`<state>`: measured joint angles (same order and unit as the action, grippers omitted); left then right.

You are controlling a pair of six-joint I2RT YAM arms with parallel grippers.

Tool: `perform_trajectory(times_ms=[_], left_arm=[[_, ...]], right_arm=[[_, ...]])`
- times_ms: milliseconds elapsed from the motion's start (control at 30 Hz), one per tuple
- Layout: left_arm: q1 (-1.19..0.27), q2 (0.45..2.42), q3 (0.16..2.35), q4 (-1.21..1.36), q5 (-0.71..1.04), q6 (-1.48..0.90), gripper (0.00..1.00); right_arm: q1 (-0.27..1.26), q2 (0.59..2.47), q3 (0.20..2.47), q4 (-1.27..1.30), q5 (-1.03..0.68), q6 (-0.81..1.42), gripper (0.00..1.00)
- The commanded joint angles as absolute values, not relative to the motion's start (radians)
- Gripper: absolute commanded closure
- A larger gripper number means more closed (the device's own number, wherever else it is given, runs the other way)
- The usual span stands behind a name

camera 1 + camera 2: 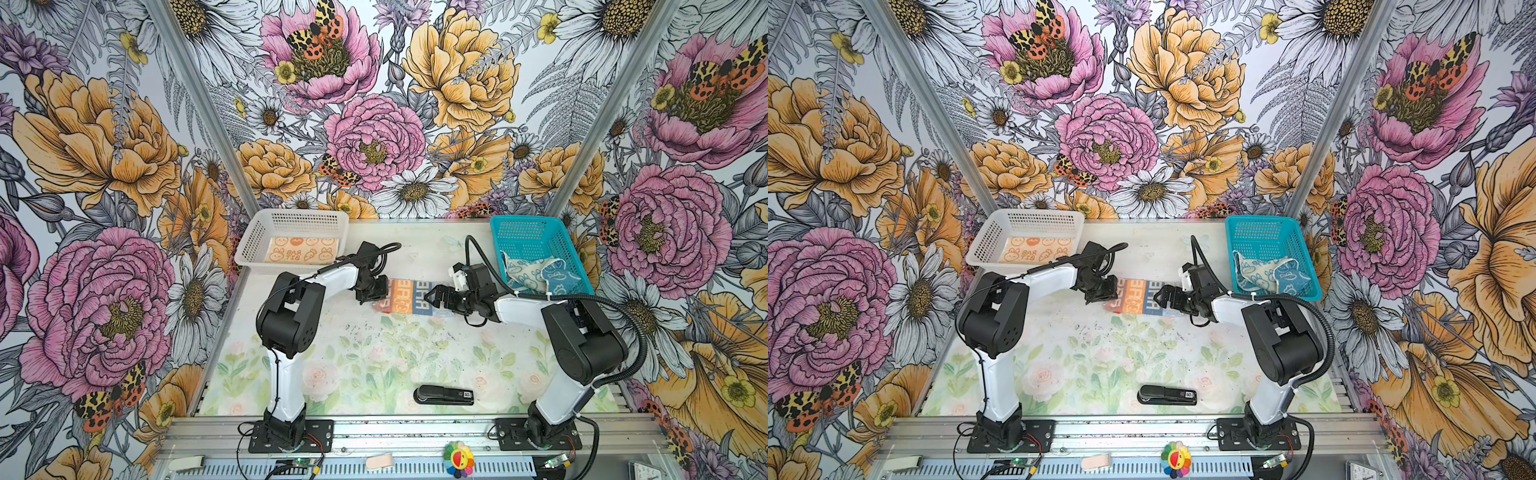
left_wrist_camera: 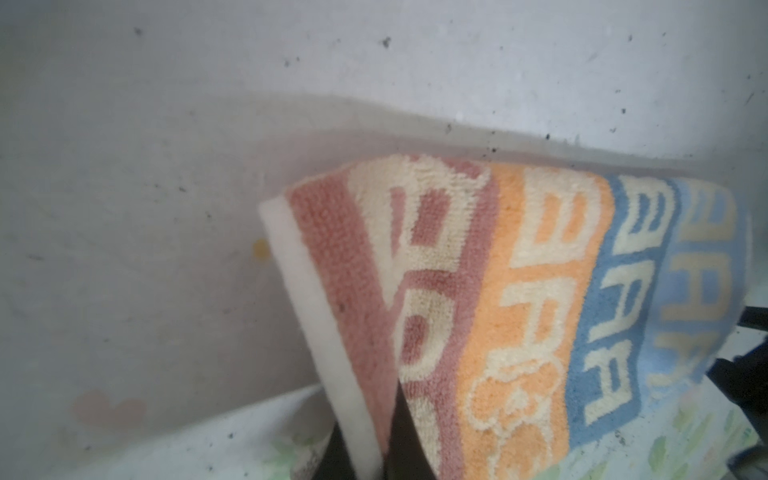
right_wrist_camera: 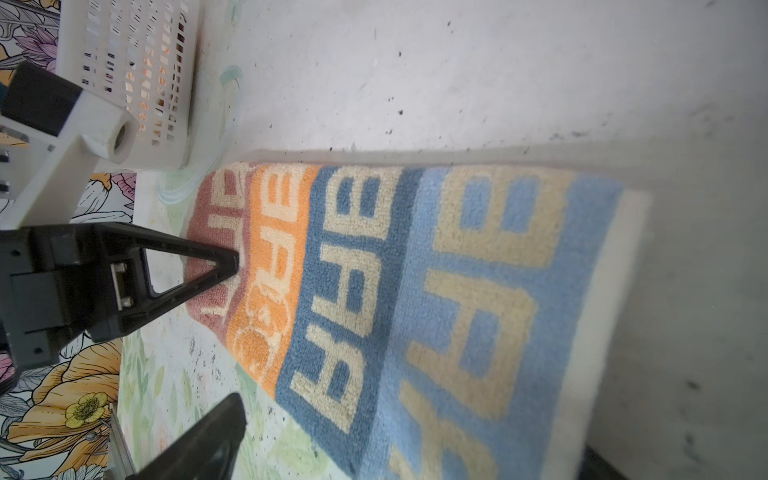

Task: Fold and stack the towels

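The striped towel [image 1: 409, 300] lies in the middle of the table [image 1: 374, 353], between my two grippers. It is soft, light and floppy, so it will bend and sag when I lift it. Its fuzzy loops should not slip, and it will not break. I think the best place to take it is a corner or the flat white hem at an end, pinching all the layers at once so none drops. My left gripper [image 1: 374, 298] is pressed shut on the pink left end. In the left wrist view my dark fingers [image 2: 405, 440] squeeze the hem, and that end looks lifted a little. My right gripper [image 1: 430, 298] has its fingers spread wide at the light blue right end and holds nothing. A folded orange towel [image 1: 299, 251] lies flat in the white basket [image 1: 249, 249], far left. More towels [image 1: 536, 270] are bunched in the teal basket [image 1: 498, 232], far right, and I cannot count them. In both top views my left fingertips hide under the wrist. I cannot tell how many layers the striped towel has, or whether my right fingers touch it.
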<state>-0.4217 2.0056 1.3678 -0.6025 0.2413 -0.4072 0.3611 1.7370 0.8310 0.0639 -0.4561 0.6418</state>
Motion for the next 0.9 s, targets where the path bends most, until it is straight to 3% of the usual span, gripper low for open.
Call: perform_trajectory(times_ms=[0,500,867], left_arm=[[-0.420,2.010,1.418,-0.645,0.191,-0.367,1.00],[-0.385,2.011,1.795,-0.977,-0.068,-0.123,1.00],[-0.304,1.967,1.954,-1.002,-0.371,0.118,1.00]], right_arm=[[0.370,1.748,0.839,-0.016,-0.430,0.629,0.01],[0.370,1.691,1.006,-0.149,-0.409,0.550,0.01],[0.375,1.782,1.265,-0.251,-0.422,0.538,0.01]])
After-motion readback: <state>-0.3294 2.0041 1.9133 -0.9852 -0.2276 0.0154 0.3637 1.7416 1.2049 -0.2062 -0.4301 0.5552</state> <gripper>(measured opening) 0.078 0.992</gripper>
